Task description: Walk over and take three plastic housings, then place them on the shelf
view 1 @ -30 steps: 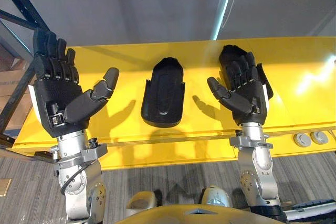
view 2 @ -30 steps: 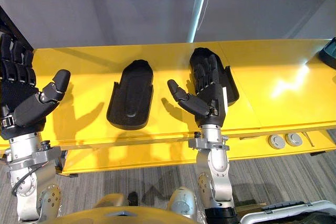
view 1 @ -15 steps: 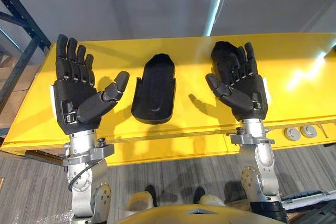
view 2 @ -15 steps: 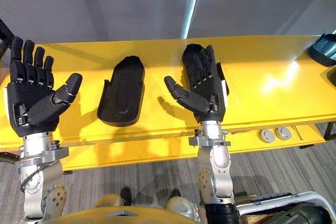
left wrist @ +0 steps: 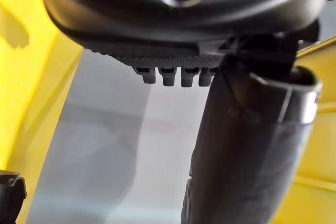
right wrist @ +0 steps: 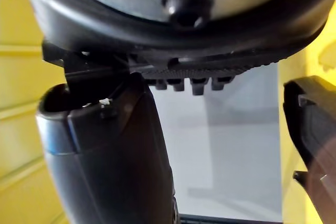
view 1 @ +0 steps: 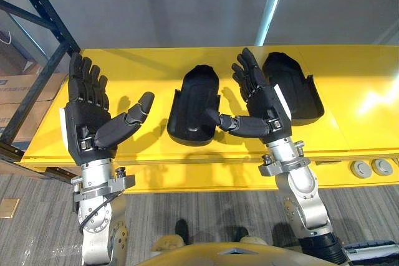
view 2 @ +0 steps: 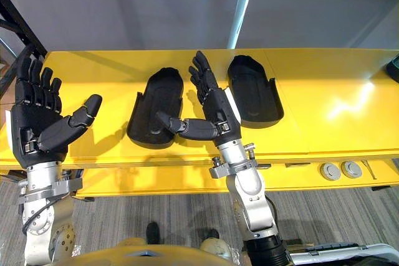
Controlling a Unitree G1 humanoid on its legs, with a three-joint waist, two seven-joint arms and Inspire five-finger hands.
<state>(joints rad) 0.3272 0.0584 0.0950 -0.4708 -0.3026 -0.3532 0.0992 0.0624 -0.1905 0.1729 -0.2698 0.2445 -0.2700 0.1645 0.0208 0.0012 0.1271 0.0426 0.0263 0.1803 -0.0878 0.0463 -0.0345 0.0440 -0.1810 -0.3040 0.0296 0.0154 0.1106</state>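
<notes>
Well left of the housing [view 1: 194,101], the left hand [view 1: 84,126] hangs raised over the yellow surface [view 1: 361,91], palm toward the camera, fingers [view 1: 87,82] straight and spread wide, thumb angled toward the housing, holding nothing; its pose is much as it was a second ago. The housing lies hollow side up on the surface, not gripped. Just right of it stands the right hand [view 1: 265,107], which half a second ago was over the second housing [view 1: 293,88] and has since swung across; it is now between the two, its fingers [view 1: 249,73] straight, splayed and empty, its thumb reaching over the housing's near right corner; whether the thumb touches it I cannot tell. Further right of the housing, past that hand, the second housing lies uncovered, hollow up, on the surface. The shift suggests the right hand is lining up on the housing; no grip is made yet, so the taking lies ahead.
</notes>
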